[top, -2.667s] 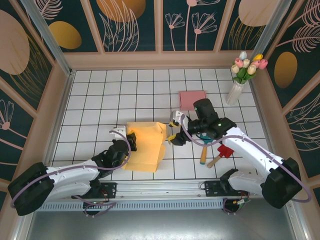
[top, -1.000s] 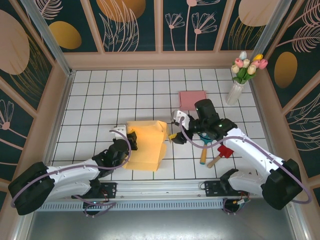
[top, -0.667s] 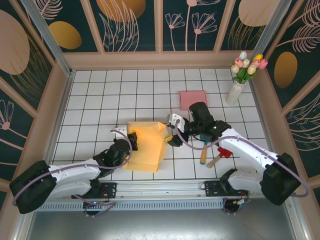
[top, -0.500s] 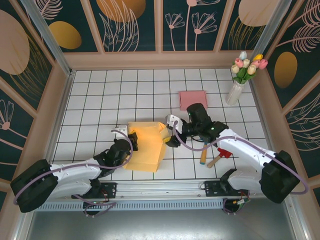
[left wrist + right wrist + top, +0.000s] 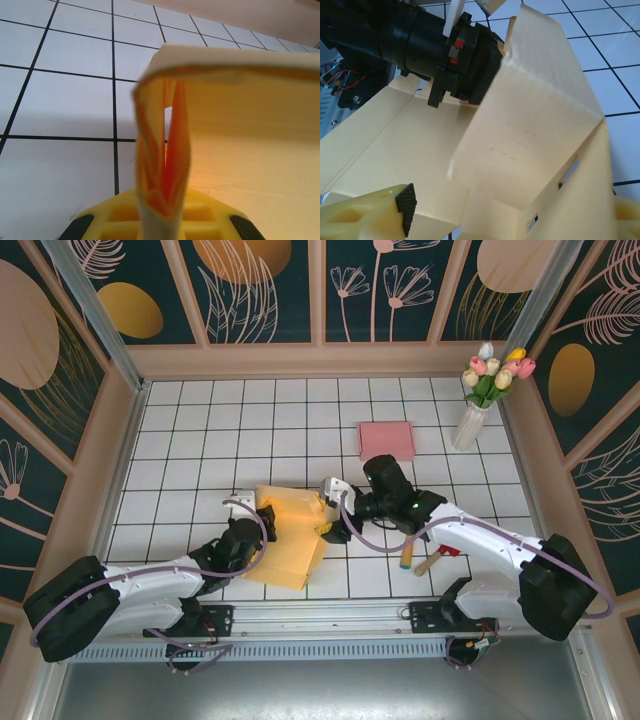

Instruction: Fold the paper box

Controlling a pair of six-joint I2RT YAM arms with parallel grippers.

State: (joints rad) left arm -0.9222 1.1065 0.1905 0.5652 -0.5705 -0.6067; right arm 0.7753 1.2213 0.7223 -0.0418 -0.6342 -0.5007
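Note:
The yellow paper box point(image 5: 285, 540) lies partly folded on the tiled table, with one flap point(image 5: 530, 115) raised over its floor. My left gripper point(image 5: 262, 520) is shut on the box's left edge. In the left wrist view that doubled edge point(image 5: 165, 150) stands pinched in the left gripper point(image 5: 162, 220). My right gripper point(image 5: 328, 525) is at the box's right side, open. Its fingertips point(image 5: 405, 205) straddle the box's right wall and corner, the right gripper point(image 5: 515, 217) held wide over the slotted wall. The left arm's black wrist point(image 5: 455, 55) shows beyond the flap.
A pink pad point(image 5: 386, 440) lies behind the right arm. A vase of tulips point(image 5: 472, 415) stands at the back right. Two wooden-handled tools point(image 5: 408, 545) lie under the right arm. Patterned walls close the table on three sides.
My right gripper has moved left onto the box's right side. The right flap has bent inward and the box has shifted slightly left. The left gripper keeps its grip.

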